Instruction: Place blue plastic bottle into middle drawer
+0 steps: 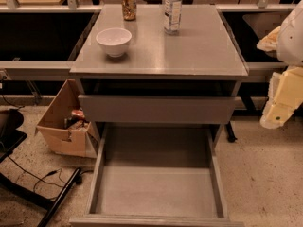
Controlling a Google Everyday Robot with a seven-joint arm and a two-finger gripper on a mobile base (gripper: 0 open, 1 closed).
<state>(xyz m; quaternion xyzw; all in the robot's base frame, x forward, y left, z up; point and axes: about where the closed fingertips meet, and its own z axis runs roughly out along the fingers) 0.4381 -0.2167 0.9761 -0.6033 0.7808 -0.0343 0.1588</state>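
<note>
The blue plastic bottle (173, 8) stands upright with a white cap at the back of the grey cabinet top (189, 56). The middle drawer (156, 193) is pulled wide open below, and its flat grey floor is bare. My gripper (277, 108) hangs at the right edge of the view beside the cabinet. It is well above the height of the cabinet top, well away from the bottle and holding nothing I can see.
A white bowl (113, 41) sits at the front left of the top and a short patterned can (128, 4) at the back left. A shallower drawer with a plain grey front (158, 109) juts out above the open one. A cardboard box (66, 126) and cables lie on the floor at left.
</note>
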